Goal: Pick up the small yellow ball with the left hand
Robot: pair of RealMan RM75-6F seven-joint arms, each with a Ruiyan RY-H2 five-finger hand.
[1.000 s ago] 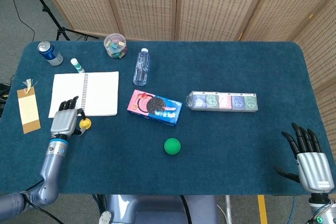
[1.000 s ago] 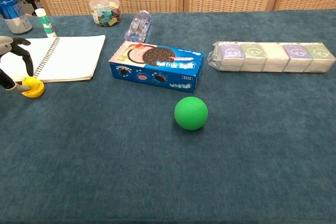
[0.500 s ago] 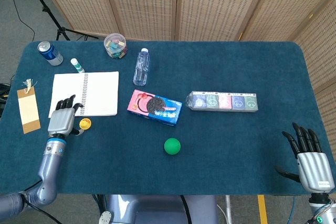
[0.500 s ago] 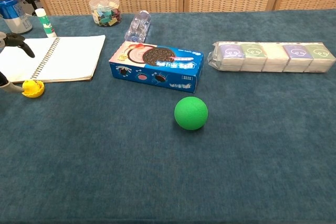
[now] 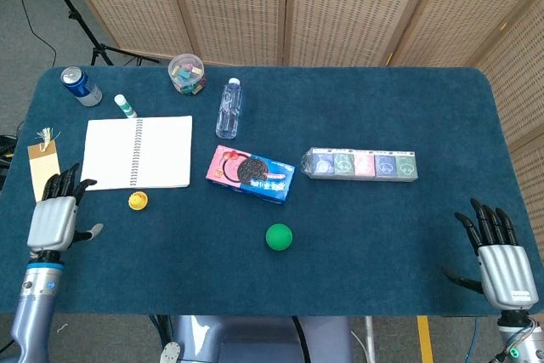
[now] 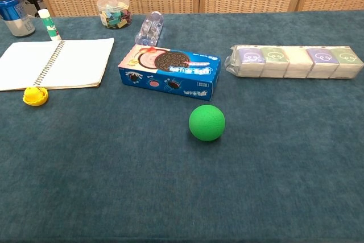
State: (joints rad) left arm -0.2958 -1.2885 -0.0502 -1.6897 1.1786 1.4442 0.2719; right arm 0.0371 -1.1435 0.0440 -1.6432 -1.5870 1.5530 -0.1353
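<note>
I work over a dark blue felt-covered table, and the biggest clutter on it is a white spiral-bound notebook lying open at the left, a long row of pastel tissue packs in clear wrap, a blue and pink cookie box and a clear plastic water bottle lying on its side. My left hand sits low at the left table edge, fingers spread and holding nothing, well apart from the target; the chest view does not show it at all. My right hand rests at the far right corner, fingers fanned and empty, and I leave it parked. A green ball sits mid-table, not my concern. The small yellow ball lies on the felt just below the notebook's lower edge, near the spiral side, nothing touching it; in the chest view it looks more like a squat lumpy piece with a flat base than a clean sphere. To do this reach well, I judge I should bring the left hand right and forward until it is above the ball, come down from the open felt side so fingers do not snag the notebook pages, keep the fingers wide until they straddle it, then close thumb against fingers gently, since a thing this small will probably skid away if nudged.
</note>
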